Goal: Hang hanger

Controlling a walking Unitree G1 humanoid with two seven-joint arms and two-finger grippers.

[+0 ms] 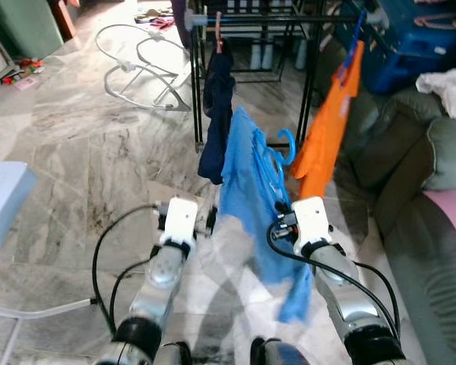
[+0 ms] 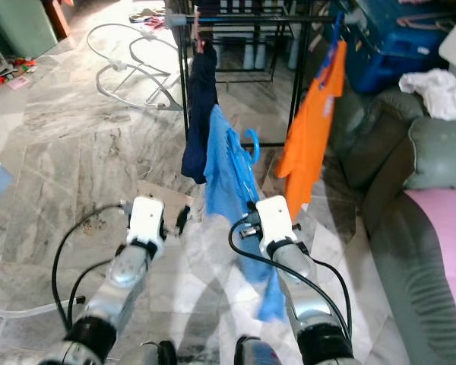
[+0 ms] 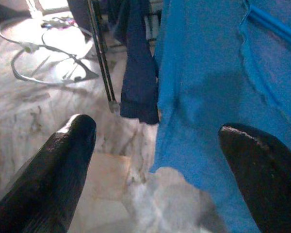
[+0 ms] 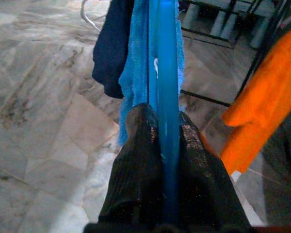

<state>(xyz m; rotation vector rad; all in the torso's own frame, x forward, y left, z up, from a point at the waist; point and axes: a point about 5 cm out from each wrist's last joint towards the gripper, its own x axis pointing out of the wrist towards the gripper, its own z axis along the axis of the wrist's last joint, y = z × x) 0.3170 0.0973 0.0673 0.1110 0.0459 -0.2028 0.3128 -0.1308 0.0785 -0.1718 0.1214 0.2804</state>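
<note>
My right gripper (image 4: 161, 131) is shut on a blue plastic hanger (image 4: 166, 73) that carries a blue garment (image 1: 247, 205). The hanger's hook (image 1: 287, 144) curls up beside an orange shirt (image 1: 328, 125). Garment and hanger are held low, in front of a black clothes rack (image 1: 289, 19), well below its top rail. A dark navy garment (image 1: 215, 114) hangs from that rail on the left, the orange shirt on the right. My left gripper (image 3: 155, 145) is open, just left of the blue garment, with nothing between its black fingers (image 3: 63, 165).
A grey sofa (image 1: 425, 198) with a pink cushion and white cloth stands at the right. A white wire frame (image 1: 137, 72) lies on the marble floor at the back left. A light blue table stands at the left. A tan floor tile shows in front of the rack.
</note>
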